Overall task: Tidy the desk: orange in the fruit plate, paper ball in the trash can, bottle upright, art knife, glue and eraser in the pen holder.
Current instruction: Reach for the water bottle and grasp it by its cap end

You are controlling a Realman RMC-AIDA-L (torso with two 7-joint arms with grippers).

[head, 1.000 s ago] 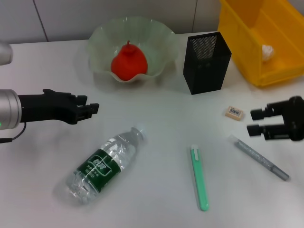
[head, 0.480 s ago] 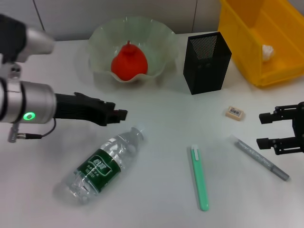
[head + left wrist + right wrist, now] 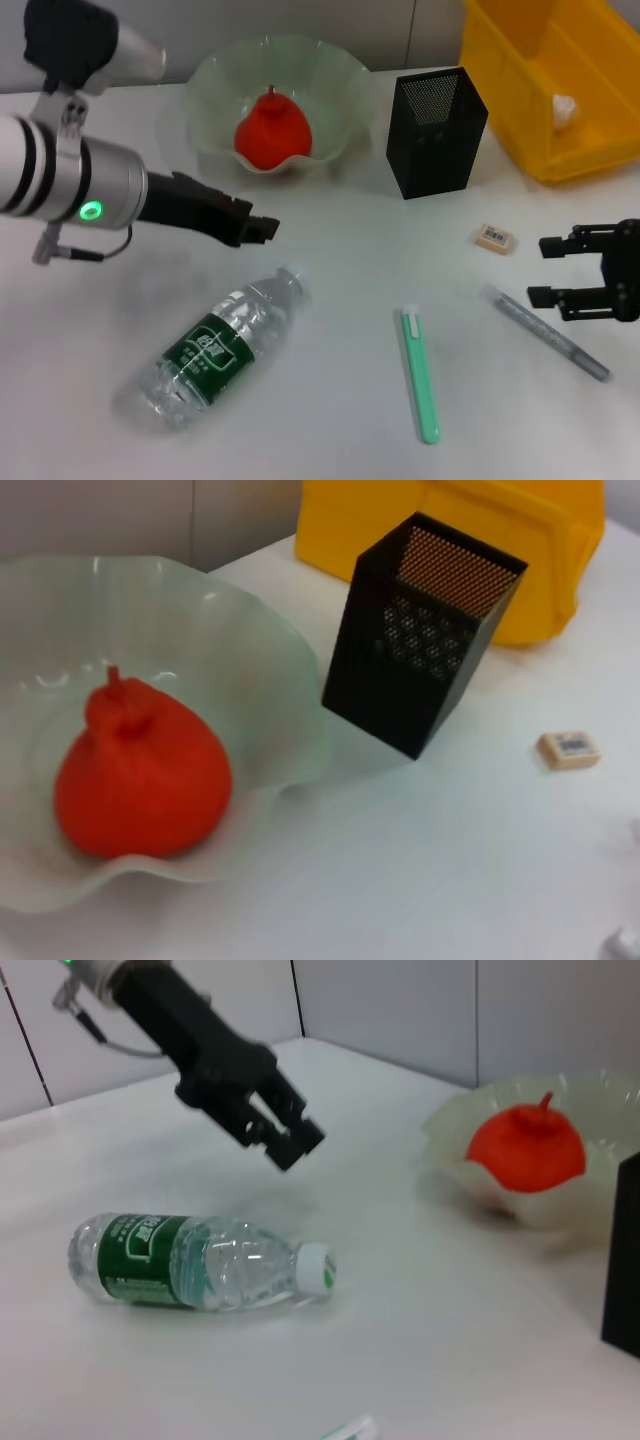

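Clear plastic bottle [image 3: 222, 346] with green label lies toppled on your bench [image 3: 330, 400], just below the part-open left claw [image 3: 262, 228]; right claw [image 3: 555, 270] open.

1. The bottle [image 3: 213, 348] is seen as clear, glossy plastic with a dark green label
2. The pen holder [image 3: 435, 131] is made of matt black metal mesh
3. The fruit plate [image 3: 215, 90] is translucent, smooth and pale green
4. The trash can [image 3: 520, 90] is formed of smooth yellow plastic

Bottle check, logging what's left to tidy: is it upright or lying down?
Lying down. The bottle rests on its side on the table, white cap toward the bowl.
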